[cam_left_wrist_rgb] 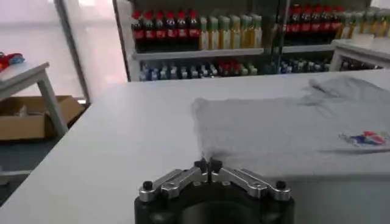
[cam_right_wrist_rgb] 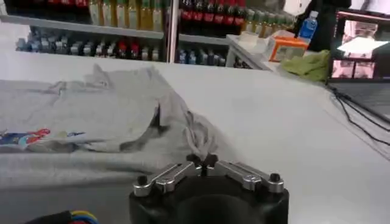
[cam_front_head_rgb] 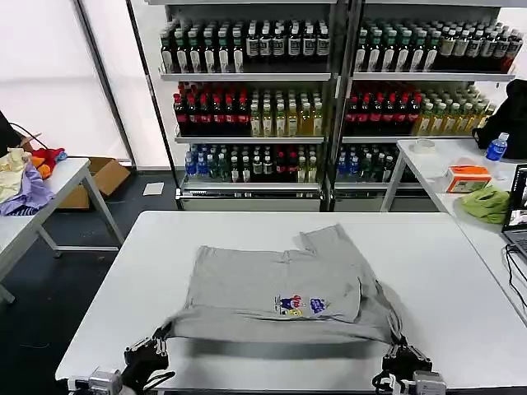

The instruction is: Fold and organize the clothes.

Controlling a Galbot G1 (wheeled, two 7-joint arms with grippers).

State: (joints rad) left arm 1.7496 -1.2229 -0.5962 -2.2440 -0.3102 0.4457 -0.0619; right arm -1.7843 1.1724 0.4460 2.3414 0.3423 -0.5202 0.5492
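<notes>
L gripper (cam_front_head_rgb: 156,344) at near-left table edge, fingers together, clamped on near-left corner of grey T-shirt (cam_front_head_rgb: 280,288); pinch also seen in L wrist view (cam_left_wrist_rgb: 208,165). T-shirt mid white table (cam_front_head_rgb: 428,271), partly folded, near hem lifted off surface betw both grippers, chest print (cam_front_head_rgb: 296,305) facing up, sleeve bunched toward far right. R gripper (cam_front_head_rgb: 401,350) at near-right edge, fingers together, clamped on shirt's near-right corner (cam_right_wrist_rgb: 201,161). Laptop (cam_front_head_rgb: 519,214) far right on side table.
</notes>
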